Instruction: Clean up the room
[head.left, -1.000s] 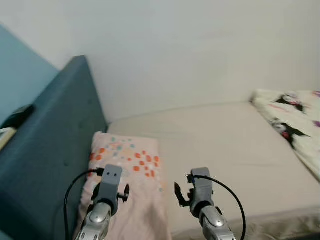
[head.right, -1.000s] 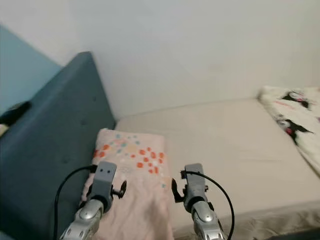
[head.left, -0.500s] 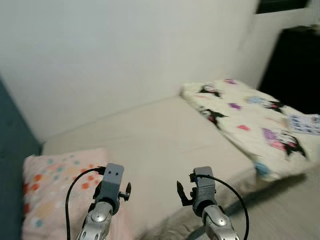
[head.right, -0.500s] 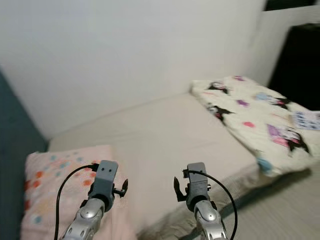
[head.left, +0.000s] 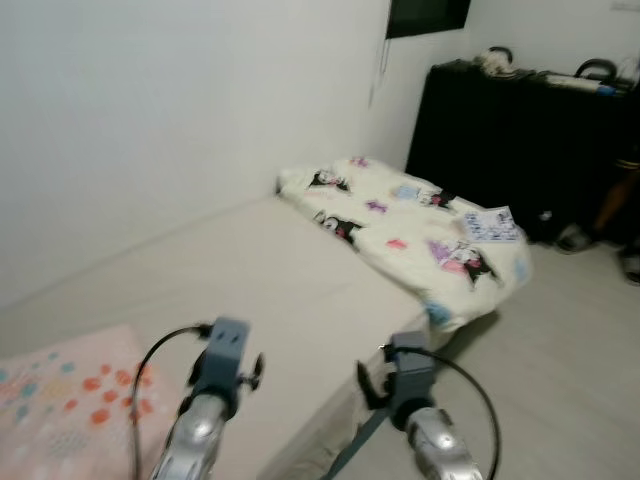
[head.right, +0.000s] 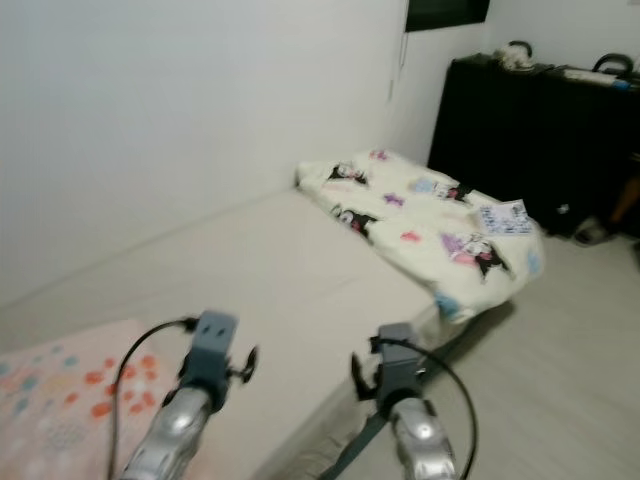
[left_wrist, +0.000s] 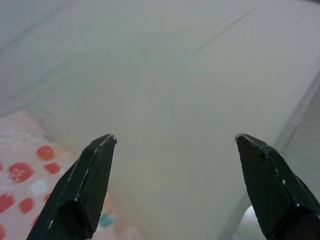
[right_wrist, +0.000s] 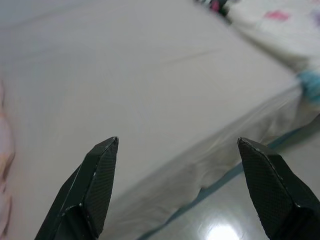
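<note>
In the left eye view a bed (head.left: 250, 270) with a plain beige sheet runs along the white wall; at its far end lies a crumpled cream blanket (head.left: 410, 225) printed with cartoon figures, and a small printed sheet (head.left: 490, 222) rests on it — its writing is too blurred to read. A pink pillow (head.left: 60, 390) dotted orange and blue sits at the near end, and a black cabinet (head.left: 520, 140) stands beyond the bed on the pale floor (head.left: 570, 360). Both arms reach forward, raised side by side over the bed's near edge. The right eye view gives the same scene. In the left wrist view the left gripper (left_wrist: 175, 142) hangs over the sheet just beside the pillow, fingers spread wide and holding nothing. In the right wrist view the right gripper (right_wrist: 177, 145) hovers above the mattress edge and the floor — fingers likewise parted, empty.
</note>
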